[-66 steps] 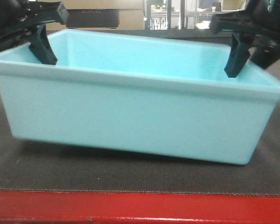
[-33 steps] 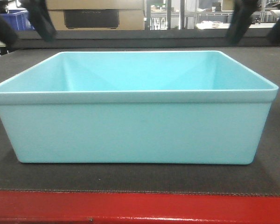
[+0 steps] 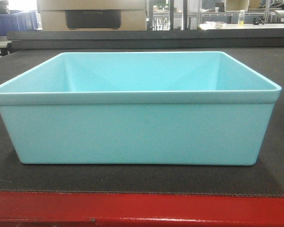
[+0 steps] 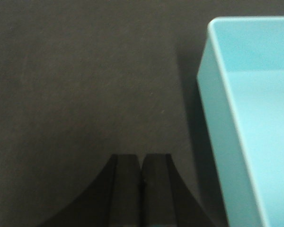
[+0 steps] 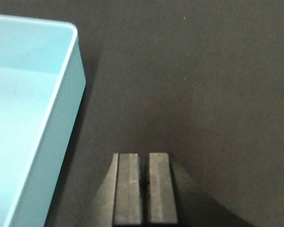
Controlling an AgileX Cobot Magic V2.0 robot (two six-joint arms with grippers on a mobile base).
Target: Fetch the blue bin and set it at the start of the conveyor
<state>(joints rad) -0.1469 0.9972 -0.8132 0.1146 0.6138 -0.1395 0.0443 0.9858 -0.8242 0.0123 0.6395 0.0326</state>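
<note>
From the front view, the blue bin [image 3: 137,109] sits flat and square on the conveyor start [image 3: 142,179], close to the red front edge [image 3: 142,208] and spanning most of its width. It rests level on its base with nothing touching it, which reads as a finished placement. No arm or claw appears in this view. Behind the belt, a cardboard box [image 3: 92,14] and a dark blue bin [image 3: 14,21] are partly cut off by the frame.

In the left wrist view, the left claw [image 4: 142,194] has its jaws pressed together on nothing, hanging over bare belt [image 4: 85,85] just beside the bin's left wall [image 4: 217,132]. Only one corner of the bin shows.

In the right wrist view, the right claw [image 5: 143,189] has its jaws nearly together with a thin slit between them, empty, over belt beside the bin's right wall [image 5: 57,142]. The bin is cropped at the left edge, but much of its floor is visible.
</note>
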